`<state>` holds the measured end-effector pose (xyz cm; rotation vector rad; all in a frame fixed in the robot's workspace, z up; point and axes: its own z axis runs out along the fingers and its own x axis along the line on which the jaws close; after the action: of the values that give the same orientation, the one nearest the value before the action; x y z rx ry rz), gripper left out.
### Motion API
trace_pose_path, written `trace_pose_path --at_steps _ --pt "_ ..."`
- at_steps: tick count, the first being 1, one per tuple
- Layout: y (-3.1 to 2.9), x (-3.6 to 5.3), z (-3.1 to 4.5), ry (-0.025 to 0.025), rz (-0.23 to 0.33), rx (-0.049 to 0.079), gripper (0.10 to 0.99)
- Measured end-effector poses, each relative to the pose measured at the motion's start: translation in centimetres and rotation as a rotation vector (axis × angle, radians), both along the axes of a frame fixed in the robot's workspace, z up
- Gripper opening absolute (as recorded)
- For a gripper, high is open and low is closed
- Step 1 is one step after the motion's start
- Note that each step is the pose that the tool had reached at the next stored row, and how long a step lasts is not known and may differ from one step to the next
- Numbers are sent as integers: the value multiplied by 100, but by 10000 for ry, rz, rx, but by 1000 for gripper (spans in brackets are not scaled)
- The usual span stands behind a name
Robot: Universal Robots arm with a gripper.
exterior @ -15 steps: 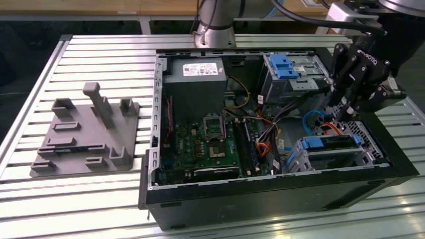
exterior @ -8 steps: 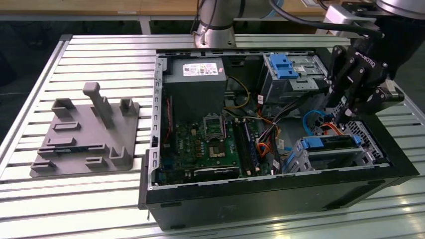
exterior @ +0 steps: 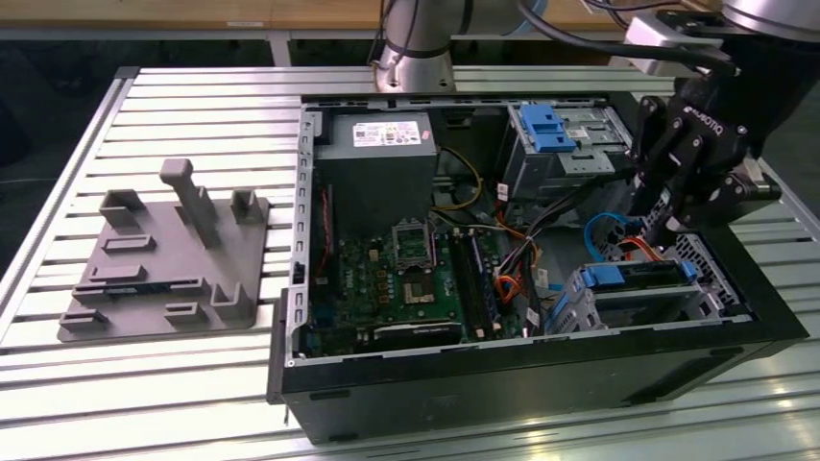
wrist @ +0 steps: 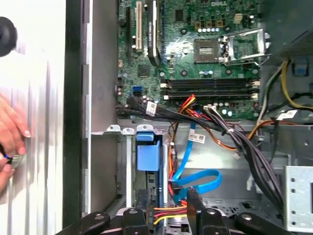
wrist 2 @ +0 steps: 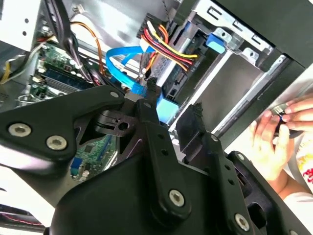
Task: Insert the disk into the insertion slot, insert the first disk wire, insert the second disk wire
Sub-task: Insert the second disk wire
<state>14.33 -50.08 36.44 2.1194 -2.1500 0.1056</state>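
The disk [exterior: 637,275], silver with a bright blue carrier, lies in the insertion slot [exterior: 647,309], a low silver cage in the open case's front corner on the exterior view's right. My gripper [exterior: 660,233] hangs just above the disk's wired end. In both wrist views the black fingers [wrist: 142,203] stand apart, part shut, at the disk's wired end. A red, yellow and black wire bundle [wrist 2: 168,49] runs to the disk's [wrist 2: 183,78] end between them. A looped blue flat wire [wrist 2: 120,61] ends by one fingertip [wrist 2: 150,85].
The green motherboard [exterior: 397,279], a grey power supply [exterior: 378,144] and a taller bay with a blue latch [exterior: 548,130] fill the black case [exterior: 513,370]. A grey fixture plate [exterior: 167,254] lies on the slatted table. A person's hand [wrist 2: 274,137] is beside the case wall.
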Motion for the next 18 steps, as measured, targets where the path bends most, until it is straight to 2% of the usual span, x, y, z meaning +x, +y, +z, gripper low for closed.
trace_pose_path --at_steps 2,7,13,15,16,18 --pt "1 -6 -13 0 -1 -81 443" --pt "11 -8 -23 0 -1 -86 443" --pt "72 -14 -40 0 -1 -97 443" --pt "73 -15 -50 0 4 -103 427" --pt "73 -15 -52 0 10 -106 353" --pt "73 -14 -56 1 19 -108 353"
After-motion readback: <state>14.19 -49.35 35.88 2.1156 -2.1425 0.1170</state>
